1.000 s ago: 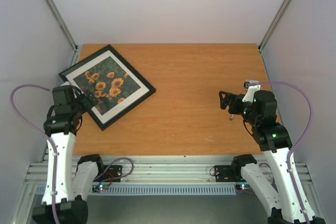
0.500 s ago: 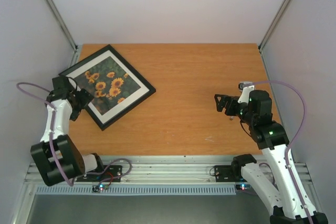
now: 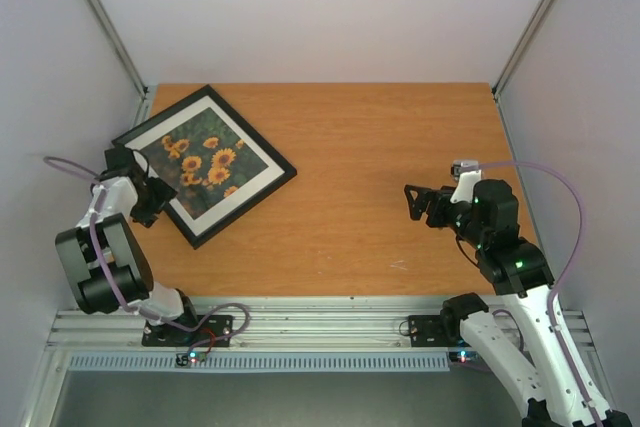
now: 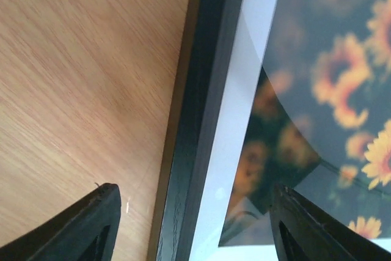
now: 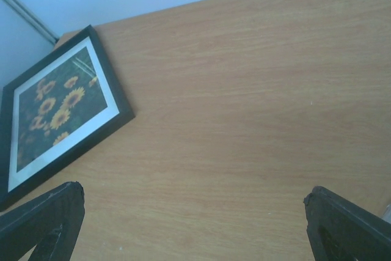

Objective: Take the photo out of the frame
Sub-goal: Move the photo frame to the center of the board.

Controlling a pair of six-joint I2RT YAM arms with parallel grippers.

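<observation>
Frame in top view lies flat, turned diagonal, by the table's far-left corner, photo inside it. Left gripper sits at the frame's near-left edge. Right gripper hovers near the table's right edge, well apart from the frame, jaws wide, holding nothing.

Left wrist: fingers stand apart and straddle the black frame edge, one over bare table, one over the photo, nothing clamped; white mat shows between.

Right wrist: fingers spread wide over bare table, frame at the far-left corner.
</observation>
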